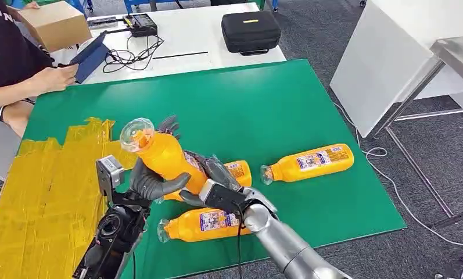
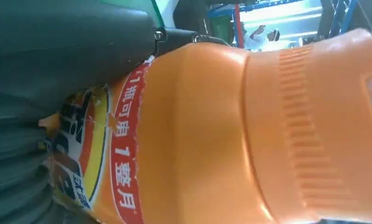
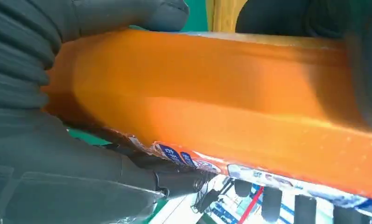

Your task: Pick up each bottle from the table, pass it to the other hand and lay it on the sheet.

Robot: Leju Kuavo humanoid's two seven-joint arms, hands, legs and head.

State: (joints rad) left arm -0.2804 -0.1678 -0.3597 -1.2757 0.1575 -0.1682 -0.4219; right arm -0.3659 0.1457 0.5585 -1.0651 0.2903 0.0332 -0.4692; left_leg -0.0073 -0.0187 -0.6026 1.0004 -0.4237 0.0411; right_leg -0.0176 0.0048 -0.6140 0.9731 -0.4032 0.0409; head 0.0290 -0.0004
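Orange-filled bottle, left hand, right hand gripping

What my own hands hide from me

My left hand and right hand cover the raised bottle's lower half; a bottle behind it shows just its two ends, and the person is cropped by the edge.
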